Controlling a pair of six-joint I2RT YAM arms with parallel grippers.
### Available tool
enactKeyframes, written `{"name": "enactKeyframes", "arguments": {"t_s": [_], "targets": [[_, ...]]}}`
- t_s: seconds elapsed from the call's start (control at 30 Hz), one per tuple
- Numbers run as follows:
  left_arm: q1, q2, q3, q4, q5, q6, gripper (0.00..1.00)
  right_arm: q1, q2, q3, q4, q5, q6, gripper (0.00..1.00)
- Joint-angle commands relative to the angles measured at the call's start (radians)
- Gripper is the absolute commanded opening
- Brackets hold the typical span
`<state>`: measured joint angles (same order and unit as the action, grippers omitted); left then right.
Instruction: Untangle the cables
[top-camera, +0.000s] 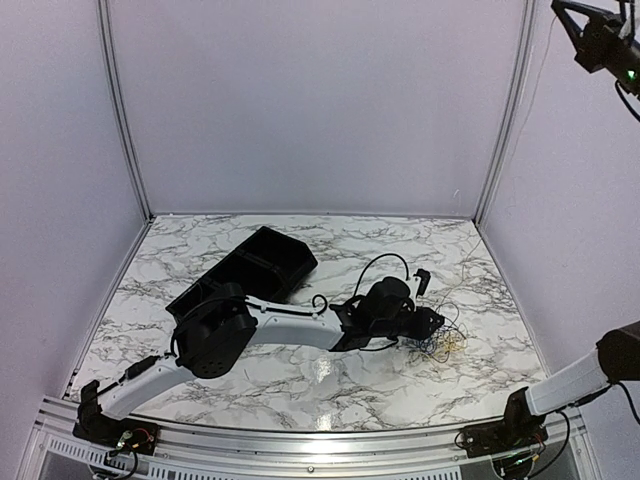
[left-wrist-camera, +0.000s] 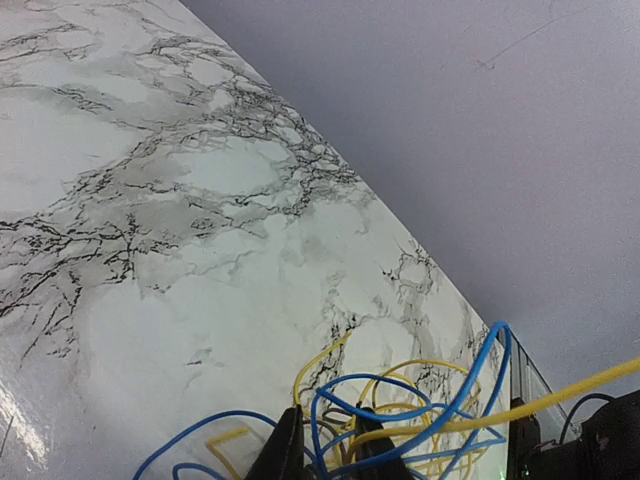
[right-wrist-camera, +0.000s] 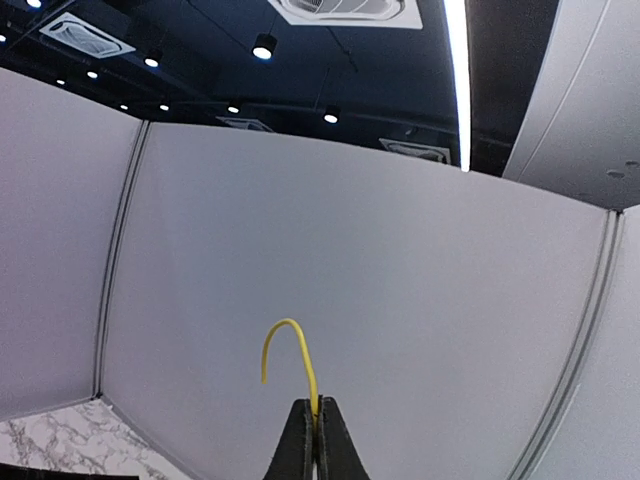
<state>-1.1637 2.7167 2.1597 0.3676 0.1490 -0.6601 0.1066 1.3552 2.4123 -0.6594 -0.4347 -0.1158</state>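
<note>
— Left gripper (left-wrist-camera: 328, 455)?
— Parted, low over the marble table (left-wrist-camera: 150, 300). Blue and yellow loops of the cables (left-wrist-camera: 420, 420) crossing the gap between the fingers (left-wrist-camera: 286, 450).
— And from above?
— Stretched from the left base across to the cables, bunched in a small heap right of centre on the table. Well apart from the black tray (top-camera: 250, 272) lying toward the back left.
— Right gripper (right-wrist-camera: 315, 450)?
— Pressed together on a yellow strand (right-wrist-camera: 290, 340), its short free end arching up and to the left above the tips. Held high in the top right corner of the overhead view, close to the side wall (top-camera: 580, 200).
— Anything leading out of the heap?
— In the left wrist view, one yellow length running straight off toward the right edge. Same strand as the pinched one? Cannot tell.
</note>
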Motion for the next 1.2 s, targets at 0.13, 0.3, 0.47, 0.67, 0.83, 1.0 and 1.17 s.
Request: {"name": "enactKeyframes", "arguments": {"t_s": [0.13, 0.3, 0.47, 0.67, 0.83, 1.0, 1.17], "targets": [[0.026, -0.038, -0.036, -0.048, 0.035, 0.014, 0.21, 0.007, -0.012, 0.016, 0.214, 0.125, -0.007, 0.00], [0.041, -0.067, -0.062, -0.061, 0.048, 0.026, 0.31, 0.007, -0.003, 0.043, 0.316, 0.188, 0.000, 0.00], [0.059, -0.107, -0.081, -0.084, 0.050, 0.064, 0.37, 0.007, 0.019, 0.075, 0.382, 0.204, 0.010, 0.00], [0.073, -0.149, -0.081, -0.095, 0.073, 0.102, 0.41, 0.007, 0.014, 0.021, 0.399, 0.185, 0.012, 0.00], [0.084, -0.250, -0.059, -0.116, 0.051, 0.152, 0.53, 0.007, -0.042, -0.175, 0.398, 0.180, 0.028, 0.00], [0.088, -0.361, -0.104, -0.195, -0.015, 0.168, 0.63, 0.007, -0.082, -0.330, 0.376, 0.134, 0.018, 0.00], [0.088, -0.520, -0.266, -0.285, -0.089, 0.212, 0.64, 0.007, -0.097, -0.450, 0.350, 0.081, 0.024, 0.00]]}}
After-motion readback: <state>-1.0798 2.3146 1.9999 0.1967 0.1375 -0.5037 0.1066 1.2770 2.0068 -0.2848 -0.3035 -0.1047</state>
